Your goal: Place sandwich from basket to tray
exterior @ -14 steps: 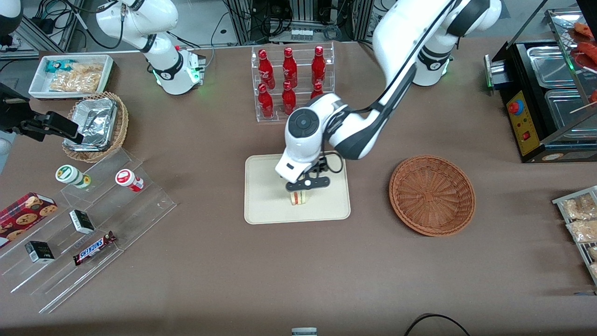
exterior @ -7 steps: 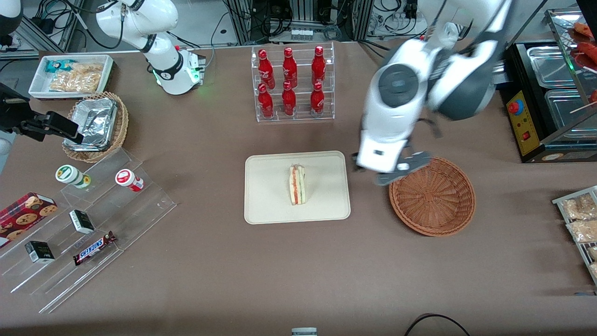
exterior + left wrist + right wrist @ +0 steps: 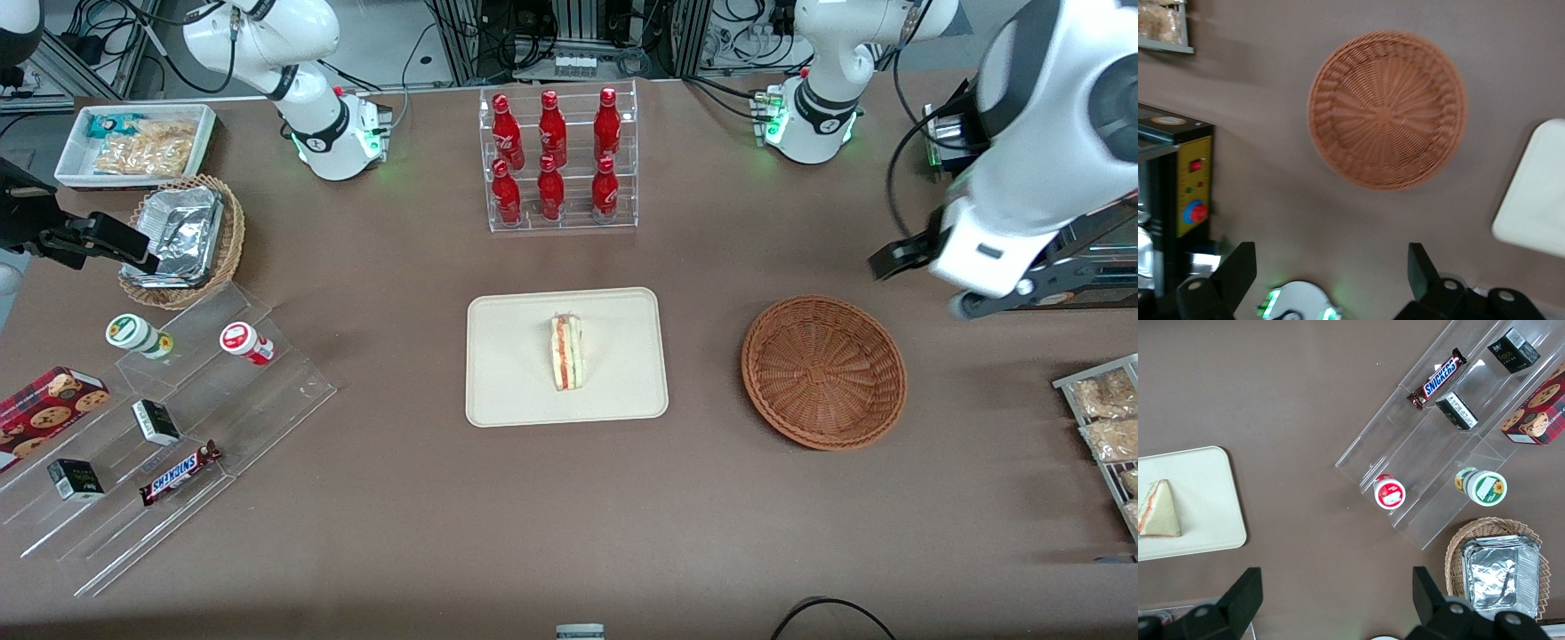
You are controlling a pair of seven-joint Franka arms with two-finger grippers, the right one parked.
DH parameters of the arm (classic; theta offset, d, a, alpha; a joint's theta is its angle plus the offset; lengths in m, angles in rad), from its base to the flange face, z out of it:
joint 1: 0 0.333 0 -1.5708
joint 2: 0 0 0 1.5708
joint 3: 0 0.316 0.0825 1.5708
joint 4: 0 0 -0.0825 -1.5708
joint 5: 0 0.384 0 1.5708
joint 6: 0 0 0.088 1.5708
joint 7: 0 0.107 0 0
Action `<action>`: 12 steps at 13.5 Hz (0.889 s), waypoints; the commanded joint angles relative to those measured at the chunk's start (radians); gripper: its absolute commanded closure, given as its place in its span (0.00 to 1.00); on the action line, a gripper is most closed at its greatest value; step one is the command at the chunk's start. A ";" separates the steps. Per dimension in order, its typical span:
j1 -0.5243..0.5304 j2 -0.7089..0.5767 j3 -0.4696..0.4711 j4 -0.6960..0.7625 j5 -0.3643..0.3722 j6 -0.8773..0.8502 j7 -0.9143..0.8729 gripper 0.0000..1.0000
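Your sandwich [image 3: 566, 352] sits on the tray [image 3: 507, 391], and the basket [image 3: 823, 371] holds nothing. The pincer [image 3: 1331, 267] hangs high, spread wide and carrying nothing, toward the working arm's end of the table [image 3: 533, 516]. The job looks done.

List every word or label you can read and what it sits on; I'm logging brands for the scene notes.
"SNICKERS": on the candy bar on the clear stepped shelf.
Labels on the red bottles, small boxes and round lids: too small to read.
The open gripper, above the table near the basket, bears no text.
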 commanded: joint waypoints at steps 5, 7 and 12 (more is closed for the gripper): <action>0.164 -0.215 -0.007 -0.191 -0.072 -0.005 0.306 0.00; 0.159 -0.174 -0.007 -0.124 -0.095 -0.003 0.314 0.00; 0.092 -0.024 -0.007 0.104 -0.089 -0.005 0.354 0.00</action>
